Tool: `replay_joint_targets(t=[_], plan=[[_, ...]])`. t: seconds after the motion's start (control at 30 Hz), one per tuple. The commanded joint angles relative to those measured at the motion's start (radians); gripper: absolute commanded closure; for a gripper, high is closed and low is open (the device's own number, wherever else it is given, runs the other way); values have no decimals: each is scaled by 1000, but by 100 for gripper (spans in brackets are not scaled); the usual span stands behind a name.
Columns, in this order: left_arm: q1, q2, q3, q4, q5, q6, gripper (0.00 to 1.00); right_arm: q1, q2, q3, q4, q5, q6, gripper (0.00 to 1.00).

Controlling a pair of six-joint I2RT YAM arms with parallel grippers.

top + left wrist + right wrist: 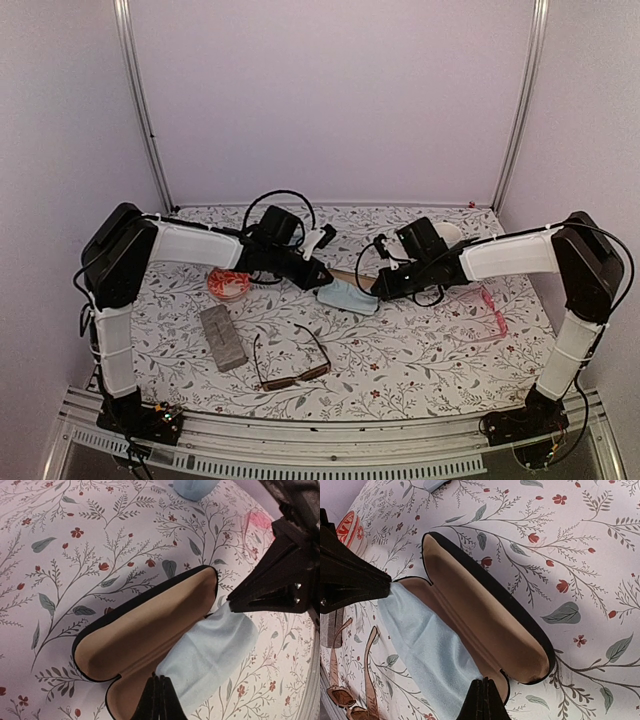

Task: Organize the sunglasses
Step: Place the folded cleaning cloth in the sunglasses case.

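Note:
A brown-framed pair of sunglasses (290,365) lies open near the front of the table, and its temples show in the right wrist view (350,695). The pink-red sunglasses (492,308) lie at the right, showing as a blur (257,519) in the left wrist view. A black oval case (145,625) (490,615) lies open mid-table with its tan lining up. A light blue cloth (350,297) (215,655) (425,645) is draped over its near half. My left gripper (325,275) (160,679) (389,584) is shut on one corner of the cloth. My right gripper (378,290) (483,681) (231,602) is shut on the opposite corner.
A grey rectangular case (222,337) lies front left. A small round red-and-white thing (228,285) (347,527) sits behind it. A white object (450,235) is behind the right gripper. Metal posts (145,110) and walls bound the floral tablecloth.

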Motion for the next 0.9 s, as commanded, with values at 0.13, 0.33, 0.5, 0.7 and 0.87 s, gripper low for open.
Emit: replay_joint_targets(t=[0.13, 0.33, 0.5, 0.7, 0.87], plan=[[17, 46, 34, -13, 15, -2, 100, -8, 27, 31, 5, -8, -16, 100], [20, 63, 45, -17, 16, -3, 100, -9, 44, 43, 4, -5, -16, 100], [22, 67, 50, -16, 19, -3, 100, -9, 54, 48, -1, -7, -20, 100], [23, 81, 54, -19, 22, -1, 100, -9, 72, 51, -4, -9, -23, 100], [23, 90, 57, -18, 22, -1, 100, -9, 80, 53, -4, -10, -25, 100]])
